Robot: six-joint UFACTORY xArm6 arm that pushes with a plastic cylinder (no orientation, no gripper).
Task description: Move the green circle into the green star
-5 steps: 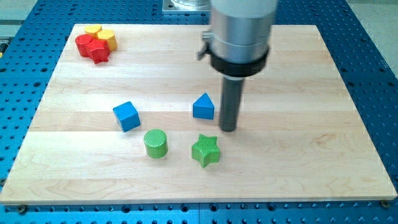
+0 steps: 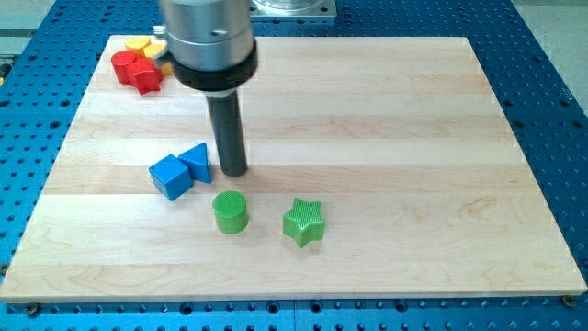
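Wooden board (image 2: 386, 101) lying on blue perforated bench. Sitting near the bottom edge: green circle (image 2: 230, 211), apart from green star (image 2: 304, 222) toward the right. My tip (image 2: 235, 172) resting above the circle, just right of blue triangle (image 2: 196, 162) touching blue cube (image 2: 171, 176). No jaws to report. Red and yellow blocks (image 2: 138, 64) crowding top-left corner.

This is a robotics lab or test bench. The surface (image 2: 386, 110) is a pale wooden board laid on a blue metal plate (image 2: 551, 83) drilled with a regular grid of mounting holes, the sort of breadboard used for fixing experimental equipment. A machined metal cylinder with a black collar (image 2: 209, 46) carries a straight dark rod down to the board. Small bright blocks in simple shapes, such as a green star (image 2: 304, 222) and a blue cube (image 2: 171, 176), lie scattered like test pieces.
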